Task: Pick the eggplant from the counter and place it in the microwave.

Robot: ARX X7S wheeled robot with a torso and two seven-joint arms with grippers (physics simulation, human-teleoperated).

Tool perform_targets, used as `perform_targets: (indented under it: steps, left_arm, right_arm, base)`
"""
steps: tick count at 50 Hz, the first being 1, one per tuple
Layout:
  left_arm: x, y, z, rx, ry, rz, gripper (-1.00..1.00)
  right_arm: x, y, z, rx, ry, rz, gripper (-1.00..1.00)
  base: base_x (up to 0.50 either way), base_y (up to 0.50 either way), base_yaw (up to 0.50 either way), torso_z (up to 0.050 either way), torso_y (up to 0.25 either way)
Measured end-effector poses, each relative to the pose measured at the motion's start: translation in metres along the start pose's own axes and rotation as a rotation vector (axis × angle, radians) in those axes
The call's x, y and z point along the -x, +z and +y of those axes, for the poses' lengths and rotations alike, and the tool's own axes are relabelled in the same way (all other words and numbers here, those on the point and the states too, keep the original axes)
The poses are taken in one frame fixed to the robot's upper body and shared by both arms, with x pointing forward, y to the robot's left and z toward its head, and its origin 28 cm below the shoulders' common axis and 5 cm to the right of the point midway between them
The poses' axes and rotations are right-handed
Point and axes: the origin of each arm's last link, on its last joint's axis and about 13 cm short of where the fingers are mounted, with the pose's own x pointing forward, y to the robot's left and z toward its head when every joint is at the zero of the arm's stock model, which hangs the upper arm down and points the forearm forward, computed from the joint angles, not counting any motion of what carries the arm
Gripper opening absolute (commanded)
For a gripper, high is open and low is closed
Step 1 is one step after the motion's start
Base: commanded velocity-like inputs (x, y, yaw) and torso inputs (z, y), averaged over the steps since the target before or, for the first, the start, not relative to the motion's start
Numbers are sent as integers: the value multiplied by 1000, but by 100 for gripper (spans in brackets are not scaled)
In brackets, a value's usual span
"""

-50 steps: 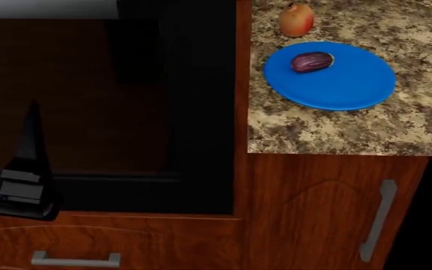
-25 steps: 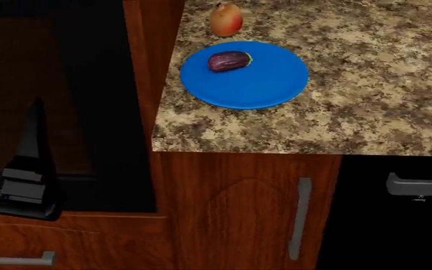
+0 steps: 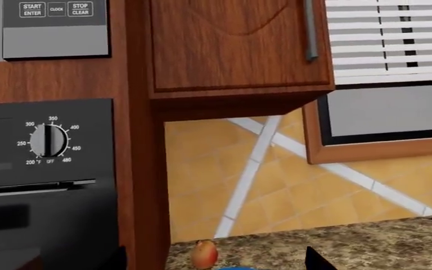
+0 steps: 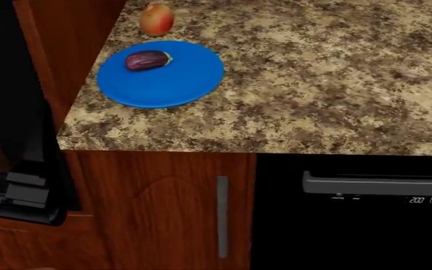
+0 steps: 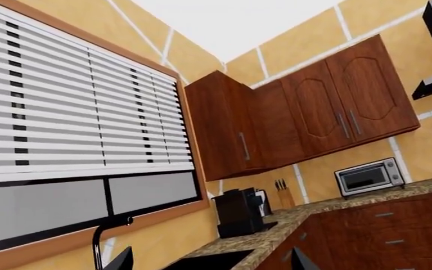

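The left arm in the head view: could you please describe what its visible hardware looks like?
Only a little shows at the frame's lower left: the left arm is a dark, blocky, matte black-grey stack of flat stepped plates with sharp edges. No cables, markings or labels are visible. In the left wrist view, only two black pointed end effector tips peek in.

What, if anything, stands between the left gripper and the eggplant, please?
Nothing visible does. The eggplant lies on the blue plate, uncovered, with the fruit behind it; the left gripper hangs low, off the counter's front.

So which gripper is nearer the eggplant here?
Left. The left gripper sits low, beside the counter's front edge, below the eggplant on the blue plate. The right gripper is outside the head view.
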Motion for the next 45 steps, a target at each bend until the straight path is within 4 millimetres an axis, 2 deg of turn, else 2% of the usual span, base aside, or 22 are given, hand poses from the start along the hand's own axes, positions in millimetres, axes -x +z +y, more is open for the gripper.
perform_targets:
  steps: [10, 18, 45]
  left_arm:
    - [1, 0, 0, 5, -1, -1, 100]
    - [1, 1, -1, 8, -5, -2, 100]
    - [1, 1, 0, 6, 1, -6, 100]
  right_arm:
    - [0, 0, 1, -4, 3, -1, 100]
    - [1, 1, 1, -2, 3, -6, 100]
    - [1, 4, 3, 12, 14, -11, 100]
  base:
    - [0, -500, 0, 0, 0]
    - [37, -37, 0, 0, 0]
    - [488, 0, 0, 0, 0]
